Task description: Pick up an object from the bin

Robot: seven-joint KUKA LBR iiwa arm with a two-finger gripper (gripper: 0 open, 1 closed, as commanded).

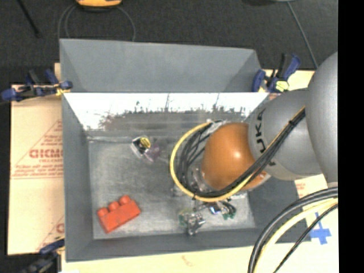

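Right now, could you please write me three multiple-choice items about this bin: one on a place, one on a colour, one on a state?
1. Where in the bin does the toy brick lie?
A. lower left of the floor
B. against the far wall
C. right side of the floor

2. What colour is the toy brick?
A. blue
B. red
C. green

3. How is the toy brick?
A. lifted in the air
B. leaning on the rim
C. lying loose on the floor

Answers: 1 A, it sits near the floor's lower-left corner; 2 B, its body and studs are red; 3 C, it rests on the floor, apart from the gripper.
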